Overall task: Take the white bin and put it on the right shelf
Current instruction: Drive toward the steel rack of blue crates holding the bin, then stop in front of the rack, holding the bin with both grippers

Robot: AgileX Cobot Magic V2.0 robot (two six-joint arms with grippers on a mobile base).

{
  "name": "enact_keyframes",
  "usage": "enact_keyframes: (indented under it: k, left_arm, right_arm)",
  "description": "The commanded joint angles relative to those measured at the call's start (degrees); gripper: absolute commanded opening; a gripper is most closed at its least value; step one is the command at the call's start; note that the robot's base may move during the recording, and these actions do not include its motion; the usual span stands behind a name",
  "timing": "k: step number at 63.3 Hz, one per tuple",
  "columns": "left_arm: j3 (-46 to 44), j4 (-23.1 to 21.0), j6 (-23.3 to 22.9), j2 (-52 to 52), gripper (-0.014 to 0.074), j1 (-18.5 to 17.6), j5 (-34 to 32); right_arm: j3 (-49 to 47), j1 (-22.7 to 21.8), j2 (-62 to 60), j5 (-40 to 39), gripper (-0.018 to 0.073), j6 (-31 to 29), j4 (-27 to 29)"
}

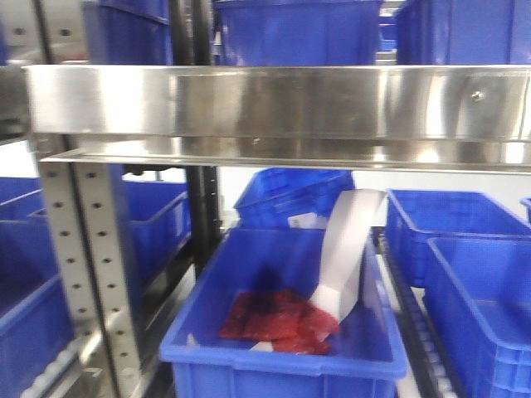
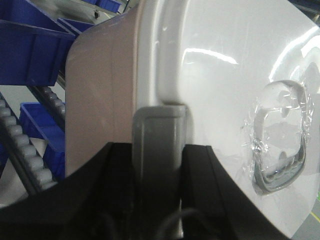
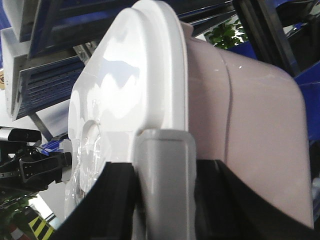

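Grasp done: left gripper (image 2: pixel 159 130) and right gripper (image 3: pixel 165 150) each clamp the white bin (image 2: pixel 215 75) at its rim, mid-frame | bin probably aloft | left: setting it on right shelf (image 1: pixel 274 104), upper frame.

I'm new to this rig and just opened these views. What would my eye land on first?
The white bin fills both wrist views, seen very close. In the front view a shiny steel shelf spans the top, above a blue crate holding red packets.
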Motion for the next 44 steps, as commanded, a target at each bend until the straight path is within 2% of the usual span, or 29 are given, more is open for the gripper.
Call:
enact_keyframes:
  k: [1,44]
  left_arm:
    - [-1.74,-5.96,2.62,-2.52,-0.0126,-2.65,15.24]
    - [-1.74,-5.96,2.62,-2.52,-0.0126,-2.65,15.24]
  right_arm:
    - [-2.11,2.17,-1.62,17.16,0.0069,-0.81,4.81]
    - [-2.11,2.17,-1.62,17.10,0.0069,-0.81,4.81]
